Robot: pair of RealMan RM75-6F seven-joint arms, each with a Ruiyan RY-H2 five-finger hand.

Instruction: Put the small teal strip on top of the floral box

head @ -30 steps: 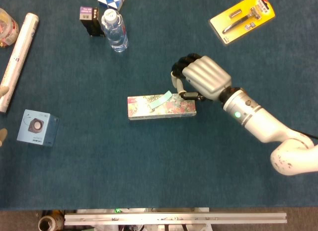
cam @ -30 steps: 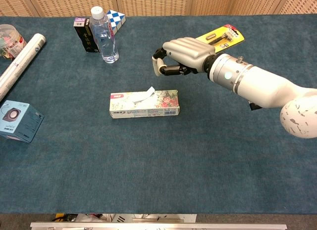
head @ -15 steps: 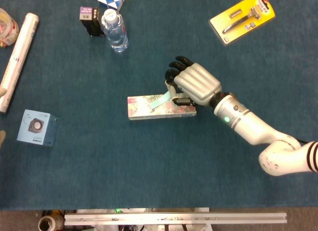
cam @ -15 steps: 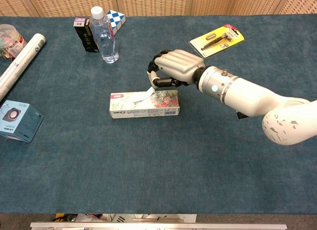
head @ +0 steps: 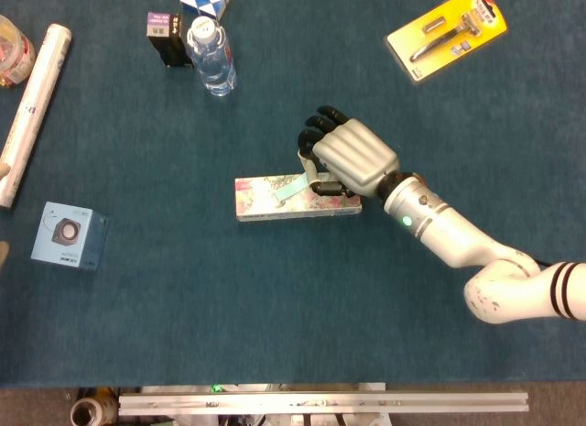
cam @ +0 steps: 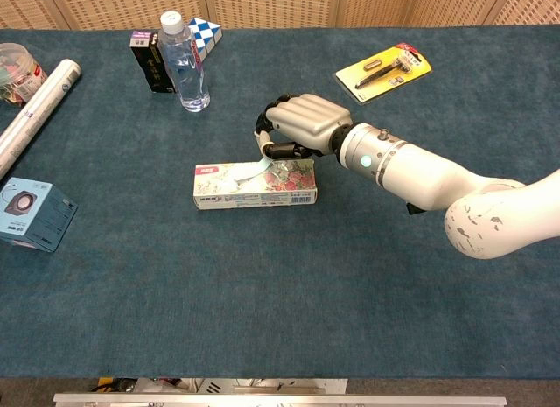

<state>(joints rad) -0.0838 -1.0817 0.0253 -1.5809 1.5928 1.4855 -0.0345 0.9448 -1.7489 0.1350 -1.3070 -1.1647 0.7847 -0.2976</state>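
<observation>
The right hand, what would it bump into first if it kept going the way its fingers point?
The right hand points up and left across the table. Its fingers sit over the floral box by the teal strip; past that the water bottle looks nearest, though height is unclear.

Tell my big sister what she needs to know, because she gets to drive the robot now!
Right hand: low over the right end of the floral box, fingers curled at the near end of the small teal strip; whether it is pinching the strip cannot be told.
Left hand: not in view.
Strip: lying slantwise on the box's top.
Box: flat mid-table on the blue cloth.
Done: right hand has come down to the strip.
Left: finish setting the strip in place on the box, then lift the right hand straight away without dragging it.
</observation>
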